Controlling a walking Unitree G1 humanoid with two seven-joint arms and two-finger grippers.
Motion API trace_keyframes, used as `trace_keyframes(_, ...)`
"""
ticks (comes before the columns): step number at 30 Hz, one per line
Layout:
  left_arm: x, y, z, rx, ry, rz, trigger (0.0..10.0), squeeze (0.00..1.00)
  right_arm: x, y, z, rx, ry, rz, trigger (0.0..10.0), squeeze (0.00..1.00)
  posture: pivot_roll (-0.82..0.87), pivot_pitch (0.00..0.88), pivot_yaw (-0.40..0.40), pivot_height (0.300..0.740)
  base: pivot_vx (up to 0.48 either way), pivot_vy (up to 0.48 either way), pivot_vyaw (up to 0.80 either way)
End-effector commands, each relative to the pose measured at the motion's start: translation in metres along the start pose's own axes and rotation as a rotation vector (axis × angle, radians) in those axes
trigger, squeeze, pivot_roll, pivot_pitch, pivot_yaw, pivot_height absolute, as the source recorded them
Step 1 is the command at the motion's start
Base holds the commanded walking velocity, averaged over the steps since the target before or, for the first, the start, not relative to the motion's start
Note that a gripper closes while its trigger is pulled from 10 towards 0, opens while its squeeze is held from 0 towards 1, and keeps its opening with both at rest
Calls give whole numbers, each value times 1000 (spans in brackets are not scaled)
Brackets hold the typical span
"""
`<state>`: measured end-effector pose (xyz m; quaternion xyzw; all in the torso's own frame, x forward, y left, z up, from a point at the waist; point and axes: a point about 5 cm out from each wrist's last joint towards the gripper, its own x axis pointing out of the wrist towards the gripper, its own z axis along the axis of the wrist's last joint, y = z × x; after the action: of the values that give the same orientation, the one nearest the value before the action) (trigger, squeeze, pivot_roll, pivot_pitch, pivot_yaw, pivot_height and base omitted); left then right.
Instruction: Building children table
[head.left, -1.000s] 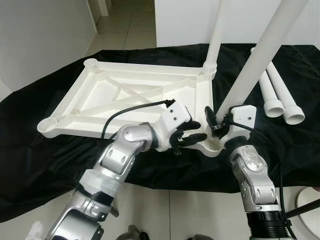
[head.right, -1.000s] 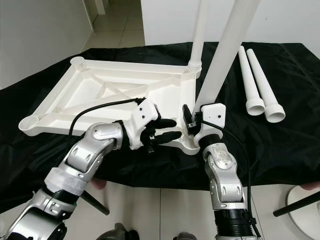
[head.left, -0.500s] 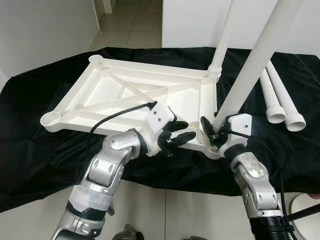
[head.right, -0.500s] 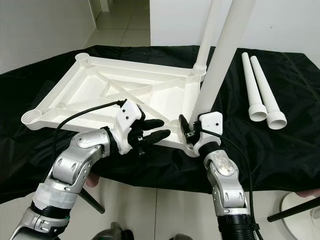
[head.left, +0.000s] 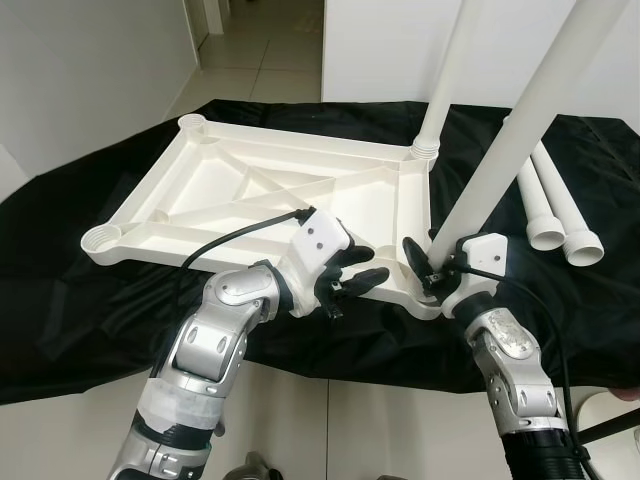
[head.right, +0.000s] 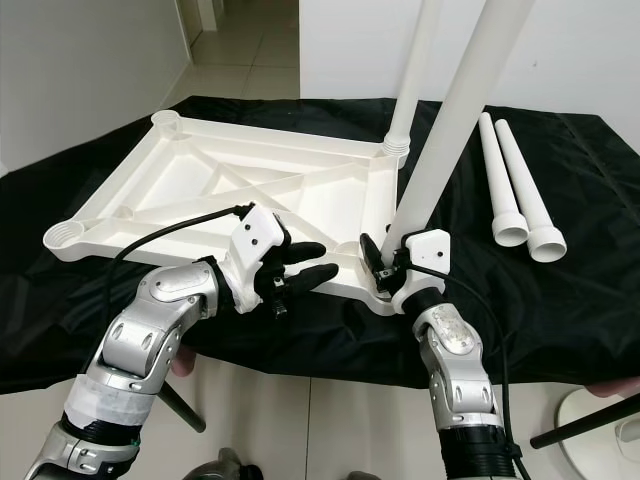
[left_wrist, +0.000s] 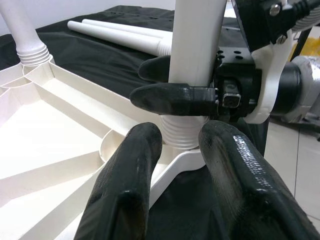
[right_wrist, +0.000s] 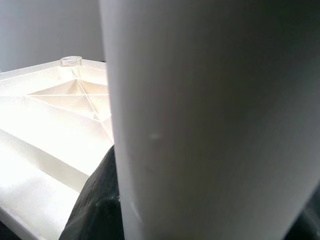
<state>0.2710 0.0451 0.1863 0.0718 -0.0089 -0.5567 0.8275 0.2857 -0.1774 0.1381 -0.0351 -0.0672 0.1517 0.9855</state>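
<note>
A white table top (head.left: 250, 190) lies upside down on a black cloth (head.left: 70, 300). One white leg (head.left: 447, 80) stands upright in its far right corner. A second leg (head.left: 515, 130) leans to the right out of the near right corner socket (left_wrist: 181, 135). My right gripper (head.left: 428, 262) is shut on this leg just above its ribbed base. My left gripper (head.left: 360, 278) is open at the top's near edge, its fingertips (left_wrist: 145, 145) pointing at the socket from the left. Two loose legs (head.left: 548, 195) lie on the cloth to the right.
The cloth's front edge hangs over light floor tiles (head.left: 330, 430). A white round base (head.left: 615, 405) and a dark stand bar (head.right: 585, 415) sit at the lower right. White walls and a tiled hallway (head.left: 250, 40) lie behind.
The head camera has shifted slightly. My left gripper has drawn back a little from the leg's base toward the left. My right gripper keeps its hold on the leaning leg.
</note>
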Motion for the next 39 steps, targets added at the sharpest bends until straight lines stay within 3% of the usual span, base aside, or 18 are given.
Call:
trace_keyframes(1,-4,12,1,-1,1,242,10000,0,-5,-3,-17,21,86,-11,10000,0,-25,0,46,740,0,0,0)
trace_keyframes(11,-4,10,4,3,-4,251,10000,0,-6,-2,-19,-6,83,35,10000,0,-19,0,50,740,0,0,0)
trace_keyframes(15,-2,10,11,-1,-18,263,10000,0,-11,4,-17,-89,62,134,10000,0,-15,5,73,740,0,0,0)
trace_keyframes(28,-3,13,16,-2,-25,269,10000,0,-27,8,-18,-228,60,254,10000,0,-17,21,75,740,0,0,0)
trace_keyframes(37,0,11,17,-10,-30,271,10000,0,-19,4,-16,-137,42,243,10000,0,-16,23,76,740,0,0,0)
trace_keyframes(39,0,11,18,-12,-29,272,10000,0,-16,4,-16,-78,39,233,10000,0,-13,22,74,740,0,0,0)
